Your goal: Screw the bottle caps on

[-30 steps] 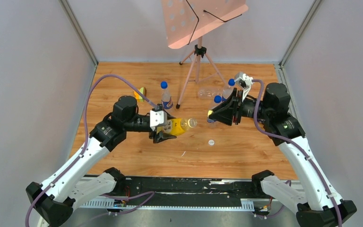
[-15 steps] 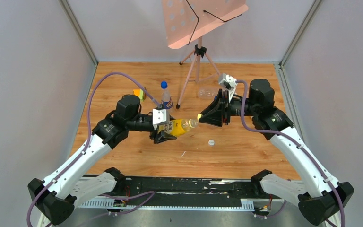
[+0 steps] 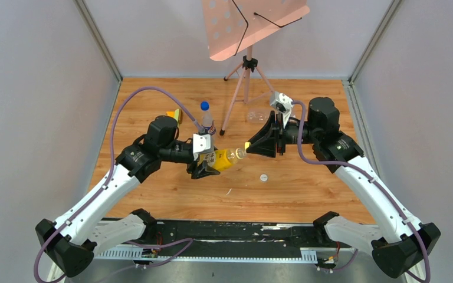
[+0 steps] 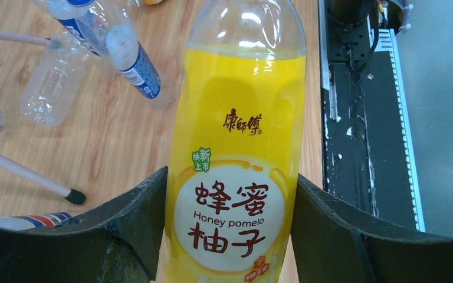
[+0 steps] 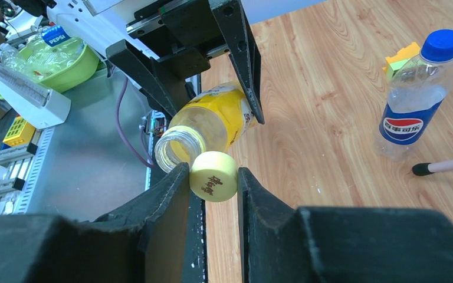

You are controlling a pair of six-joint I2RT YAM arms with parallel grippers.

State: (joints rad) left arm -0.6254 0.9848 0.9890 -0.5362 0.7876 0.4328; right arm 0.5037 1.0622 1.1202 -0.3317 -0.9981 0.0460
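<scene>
right gripper point(image 5: 212, 174): closed on the yellow cap point(image 5: 213, 175), one black finger on each side
yellow cap: printed top faces the camera; it sits just at the rim of the bottle mouth, contact unclear
yellow bottle point(image 5: 215, 118): tilted in the air, open mouth toward the cap
left gripper point(image 5: 217, 115): black fingers clamp the yellow bottle's labelled body
blue-capped bottle point(image 5: 416, 103): upright on the wooden table point(image 5: 330, 76), clear with a blue label
block point(image 5: 402, 58): yellow and green, behind that bottle
stand leg point(image 5: 448, 166): pink with a black tip, near that bottle's base
green bowl point(image 5: 71, 65): beyond the table's edge
</scene>
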